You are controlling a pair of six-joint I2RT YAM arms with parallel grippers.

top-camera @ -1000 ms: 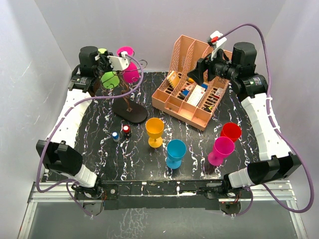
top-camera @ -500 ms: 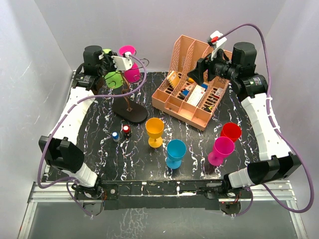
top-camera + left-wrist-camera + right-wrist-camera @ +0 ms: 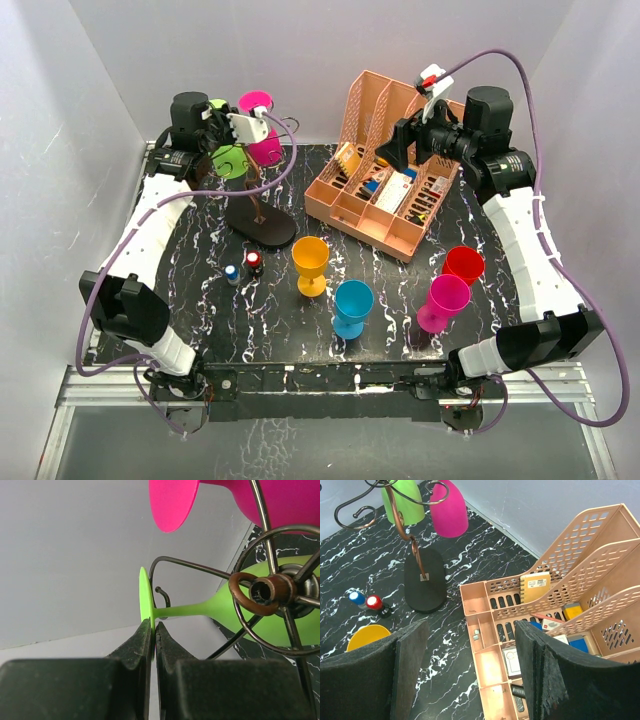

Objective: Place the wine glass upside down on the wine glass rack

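Observation:
The green wine glass (image 3: 232, 160) hangs upside down at the wine glass rack (image 3: 262, 224), foot up. My left gripper (image 3: 222, 128) is shut on the rim of its foot. In the left wrist view the gripper (image 3: 153, 630) pinches the thin green foot (image 3: 144, 597), and the stem (image 3: 185, 611) runs right to the bowl behind the rack's wire arms (image 3: 260, 591). Whether the foot rests on a wire I cannot tell. A pink glass (image 3: 262, 140) hangs on the rack beside it. My right gripper (image 3: 400, 148) is open and holds nothing, high over the organiser.
A peach slotted organiser (image 3: 390, 170) full of stationery stands at the back right. Orange (image 3: 310, 262), blue (image 3: 352, 305), magenta (image 3: 443, 300) and red (image 3: 463, 265) glasses stand upright in front. Two small pieces, blue (image 3: 232, 273) and red (image 3: 253, 260), sit near the rack's base.
My left arm has shifted slightly right and back, carrying the green glass closer in among the rack's arms. The right arm has not moved.

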